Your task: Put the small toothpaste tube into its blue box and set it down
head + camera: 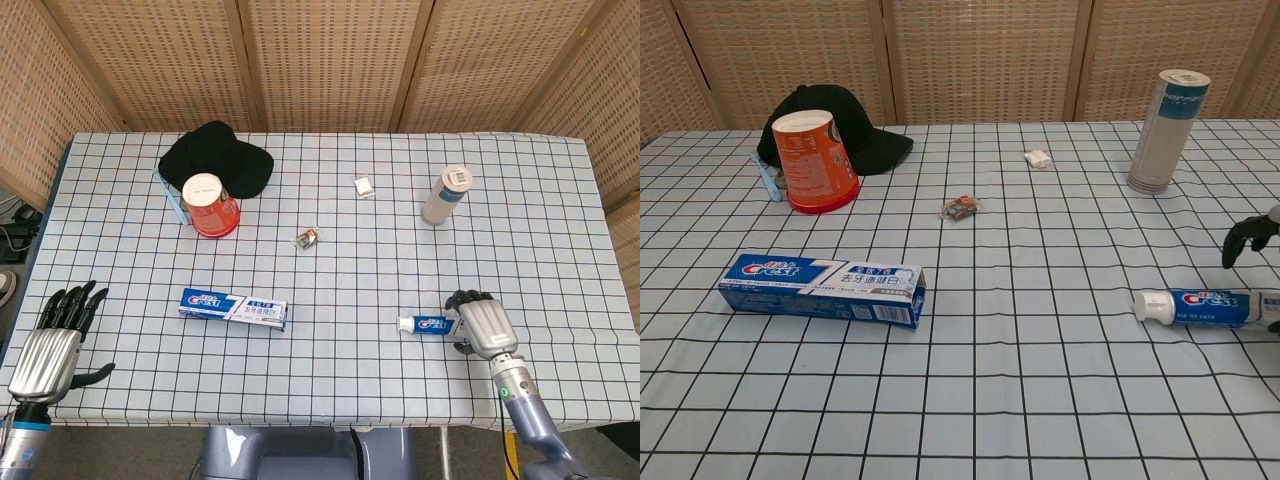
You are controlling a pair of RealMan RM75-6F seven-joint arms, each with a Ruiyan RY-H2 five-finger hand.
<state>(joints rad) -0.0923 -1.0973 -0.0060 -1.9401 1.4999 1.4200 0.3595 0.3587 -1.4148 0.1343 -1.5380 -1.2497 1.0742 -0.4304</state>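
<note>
Fingers of the right hand [481, 322] curl down over the crimped end of the small toothpaste tube [430, 324], though whether they actually grip it cannot be told from either view (the chest view shows only dark fingertips [1243, 236] at the frame's edge, above the tube [1200, 306]). That tube lies flat on the checked tablecloth [350, 280], cap pointing toward the blue box [234, 308], which rests well apart on the robot's left side with an end flap open [919, 297]. At the near left corner the left hand [55, 340] hangs with fingers spread, holding nothing. Farther back stand an orange cup [209, 204] touching a black cap [215, 158], a candy wrapper [307, 237], and a white cylindrical bottle [446, 195].
</note>
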